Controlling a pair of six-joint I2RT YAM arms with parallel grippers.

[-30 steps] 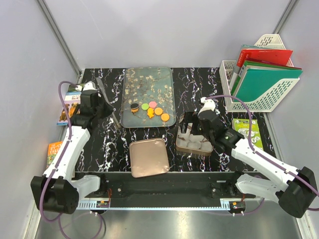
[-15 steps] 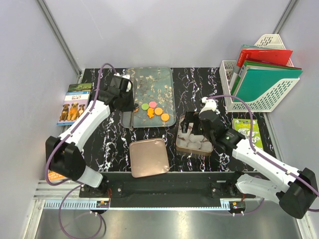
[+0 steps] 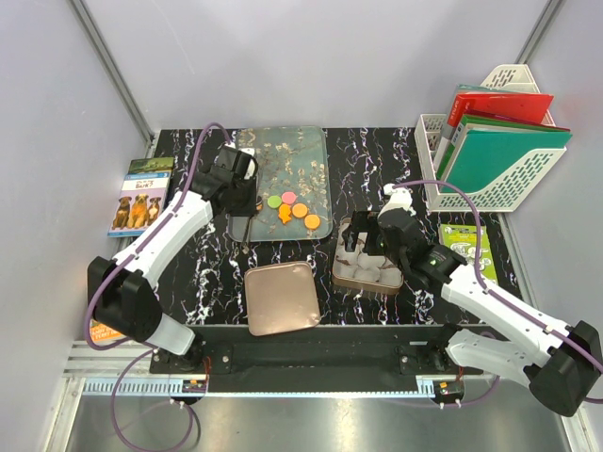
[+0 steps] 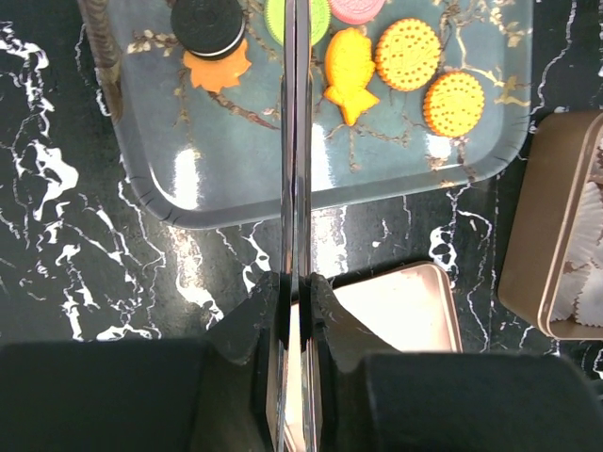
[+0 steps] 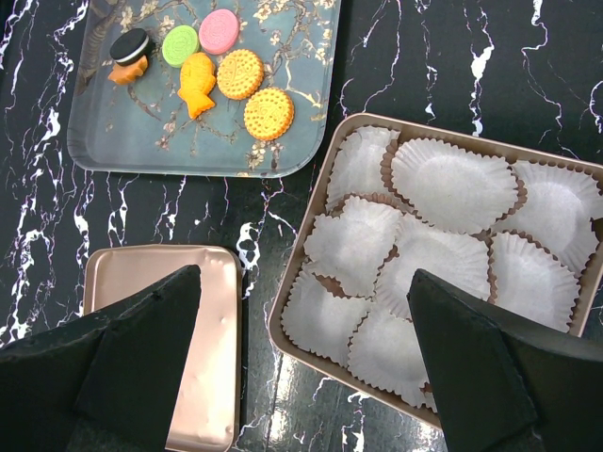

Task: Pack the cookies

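- At the bottom middle of the left wrist view, the left pincer (image 4: 296, 287) is clamped narrow on a pair of metal tongs (image 4: 295, 151), seen edge-on, with the blades running straight up the frame.
- Just past the pincer, the tongs cross the near rim of the patterned tray (image 4: 188, 188) and reach in among the cookies (image 4: 349, 64) at the top of the frame. The tips are cut off by the frame edge, so I cannot tell whether they touch a piece.
- The cookies lie on both sides of the blades: a dark sandwich and an orange leaf to the left, a fish and two round orange pieces to the right, and green and pink ones at the very top.
- The right pincer (image 5: 303, 275) is spread wide and empty above the tin (image 4: 542, 226).
- The paper wrappers (image 5: 452, 184) in the tin hold nothing, and the lid (image 5: 217, 358) lies on the surface (image 5: 452, 56) just beside the tin.
- As I judge it, no packing is done yet: every cookie in view sits on the tray, apart from the tin.
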